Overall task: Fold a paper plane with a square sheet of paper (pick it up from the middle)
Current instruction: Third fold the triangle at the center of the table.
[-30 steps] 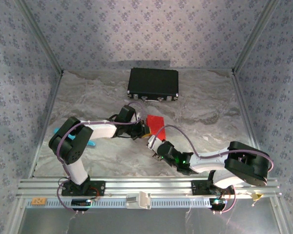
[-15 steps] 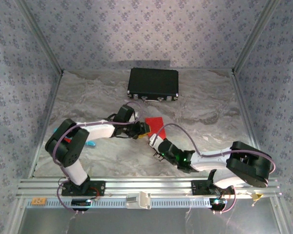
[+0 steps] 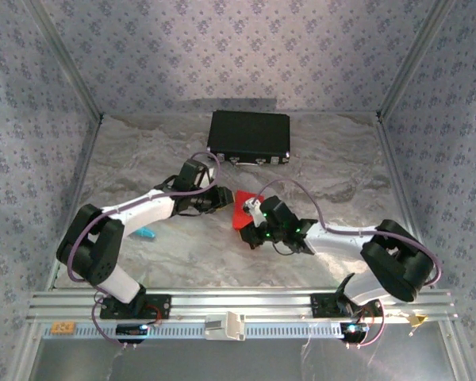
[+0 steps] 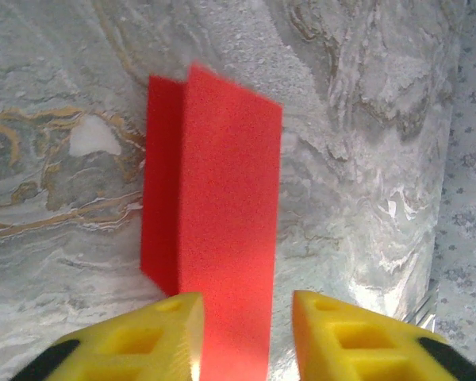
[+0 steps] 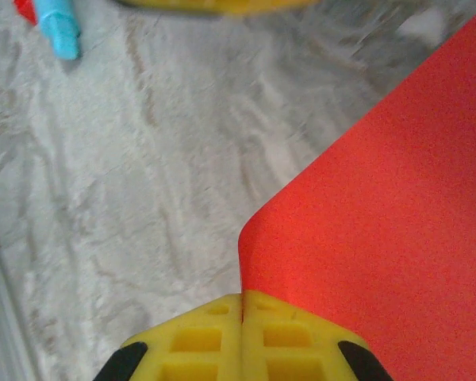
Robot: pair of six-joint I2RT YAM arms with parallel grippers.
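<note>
The right gripper [image 5: 242, 308] is closed, its yellow fingertips pressed together on a curled edge of the sheet [image 5: 381, 198], which spreads away from the pinch to the right in the wrist view. Well off to the left on the marbled table [image 5: 143, 175], and a little nearer, lies a small turquoise object [image 5: 62, 32], apart from both arms. The red sheet sits around the middle of the table, between the two grippers, and looks doubled over, with a darker band along one side of the brighter face. Just beyond it, on its left, the left gripper [image 4: 247, 308] reaches in with its jaws parted. The paper runs up between its fingers: one finger meets the paper's edge, and the other stands off it with bare table showing in the gap. Farthest back, near the rear wall, a black case [image 3: 249, 135] lies flat, well apart from the sheet.
</note>
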